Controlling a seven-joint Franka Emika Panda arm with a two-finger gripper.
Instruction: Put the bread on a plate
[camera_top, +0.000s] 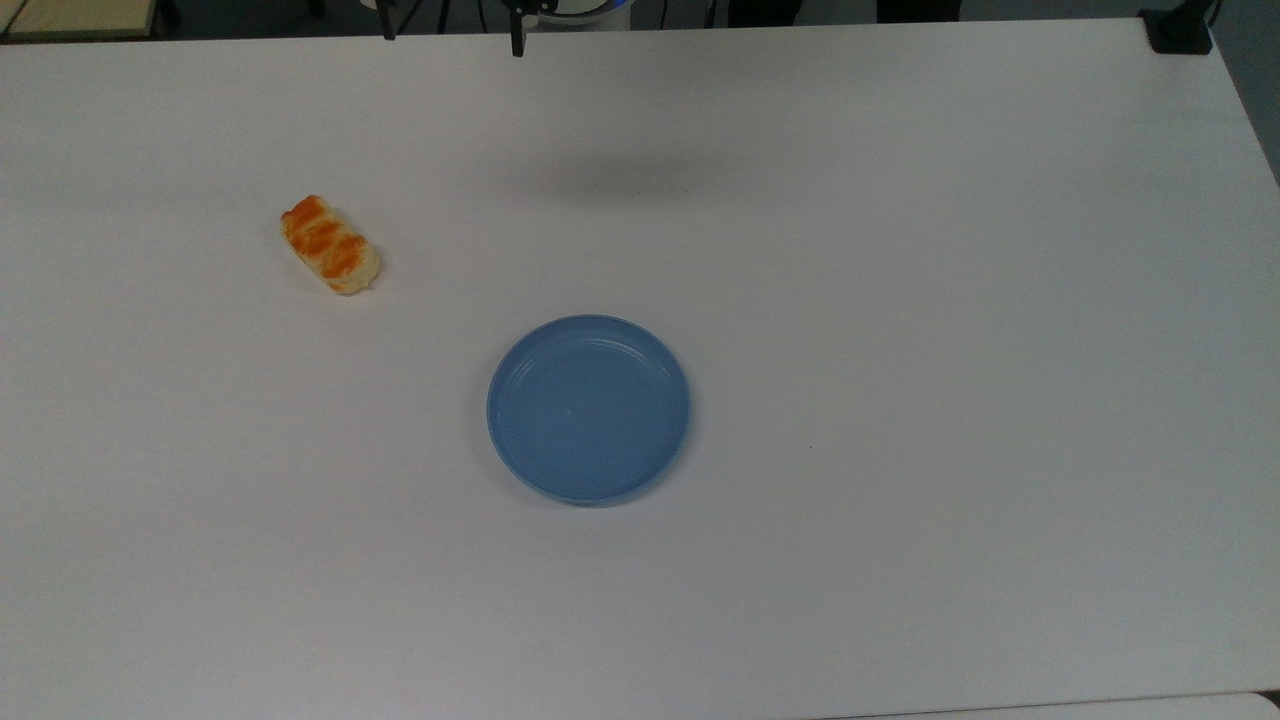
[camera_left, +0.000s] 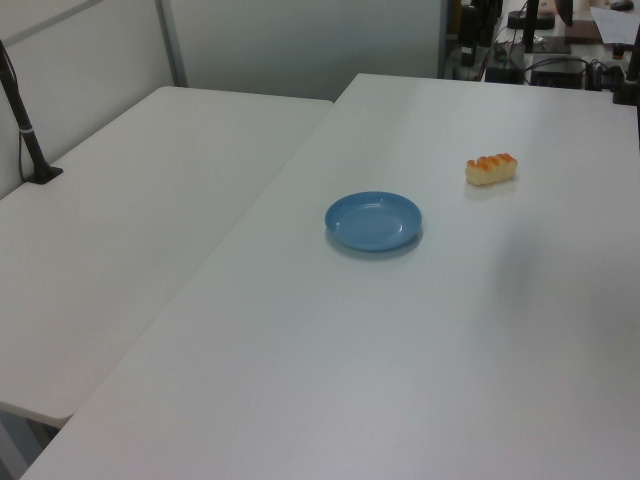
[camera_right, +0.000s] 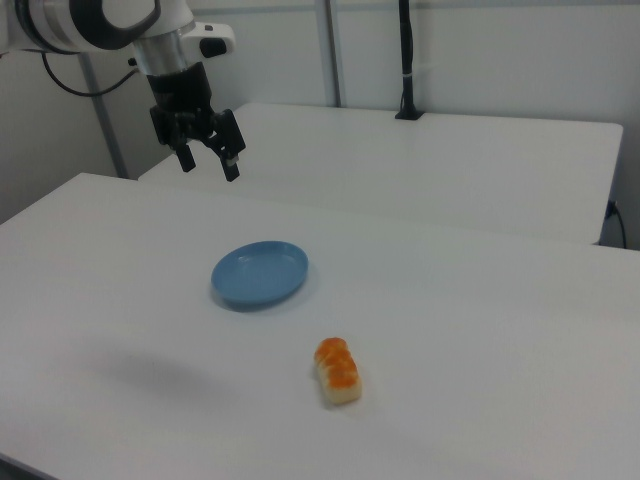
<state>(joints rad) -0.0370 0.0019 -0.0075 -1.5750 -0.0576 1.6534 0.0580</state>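
Note:
The bread (camera_top: 330, 245) is a small pale roll with orange-brown bumps, lying on the white table toward the top view's left. The light-blue plate (camera_top: 588, 408) sits empty near the table's middle, to the bread's lower right and well apart from it. In the left view the bread (camera_left: 491, 169) lies right of and beyond the plate (camera_left: 373, 220). In the right view the bread (camera_right: 337, 371) is nearer than the plate (camera_right: 259, 273). My gripper (camera_right: 208, 165) hangs high above the table, up and left of the plate, open and holding nothing. Its fingertips (camera_top: 517, 42) show at the top view's upper edge.
A second white table (camera_left: 140, 200) butts against this one. A black clamped post (camera_right: 405, 60) stands on its far edge, seen too as the post (camera_left: 25, 130) in the left view. A black mount (camera_top: 1180, 30) sits at the table corner. Cables and equipment (camera_left: 530, 50) crowd the far end.

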